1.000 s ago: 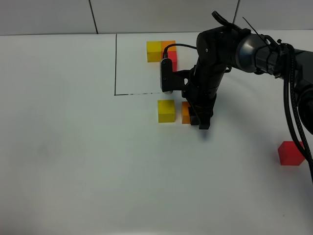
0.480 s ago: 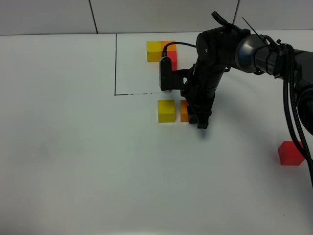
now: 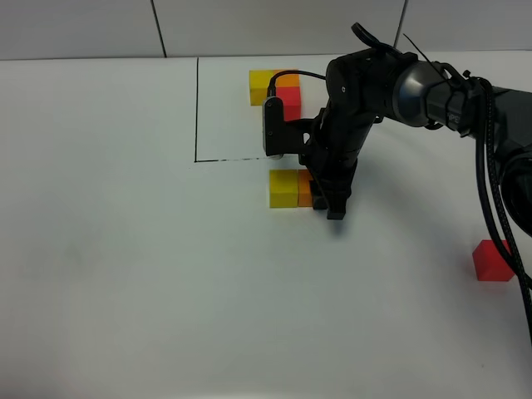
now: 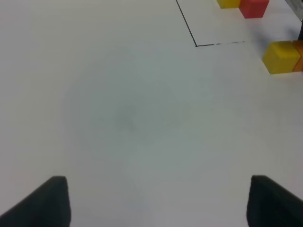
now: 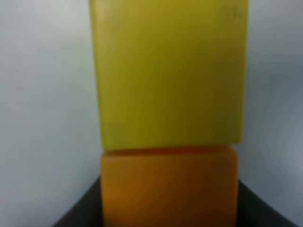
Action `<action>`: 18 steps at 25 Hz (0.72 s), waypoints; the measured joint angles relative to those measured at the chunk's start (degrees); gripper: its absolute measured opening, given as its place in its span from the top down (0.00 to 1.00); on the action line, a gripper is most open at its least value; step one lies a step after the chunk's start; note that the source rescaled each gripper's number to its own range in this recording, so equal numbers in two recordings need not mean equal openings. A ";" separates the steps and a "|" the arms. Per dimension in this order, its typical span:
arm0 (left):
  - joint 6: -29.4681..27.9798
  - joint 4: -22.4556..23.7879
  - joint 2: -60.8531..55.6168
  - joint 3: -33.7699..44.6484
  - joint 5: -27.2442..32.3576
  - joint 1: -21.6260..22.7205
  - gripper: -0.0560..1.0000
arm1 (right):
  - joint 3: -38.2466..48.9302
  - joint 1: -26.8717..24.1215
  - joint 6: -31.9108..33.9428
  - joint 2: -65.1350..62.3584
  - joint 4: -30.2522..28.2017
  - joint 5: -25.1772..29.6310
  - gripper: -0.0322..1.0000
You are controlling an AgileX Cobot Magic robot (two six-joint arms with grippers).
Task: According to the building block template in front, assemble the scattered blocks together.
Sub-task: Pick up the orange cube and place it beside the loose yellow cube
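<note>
Exterior high view: right fingers [image 3: 331,208] pinching orange block [image 3: 305,190], pressing it against yellow block [image 3: 283,189] just ahead of fingers; earlier gap closing, row forming; red block [image 3: 493,260] waiting far off; left fingers [image 4: 49,201] spread

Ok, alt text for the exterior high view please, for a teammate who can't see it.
The right gripper holds the orange cube flush against the yellow cube on a white table, just in front of a black line. The small L-shaped template sits behind them, and the red cube lies alone at far right.
</note>
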 joint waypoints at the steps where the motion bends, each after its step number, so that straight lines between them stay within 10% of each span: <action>1: 0.00 0.00 0.00 0.00 0.00 0.00 0.19 | 0.00 0.04 0.00 0.05 0.00 -0.05 0.96; 18: 0.00 0.00 0.00 0.00 0.00 0.00 0.19 | 0.00 0.13 -2.52 0.05 -0.01 -0.05 0.96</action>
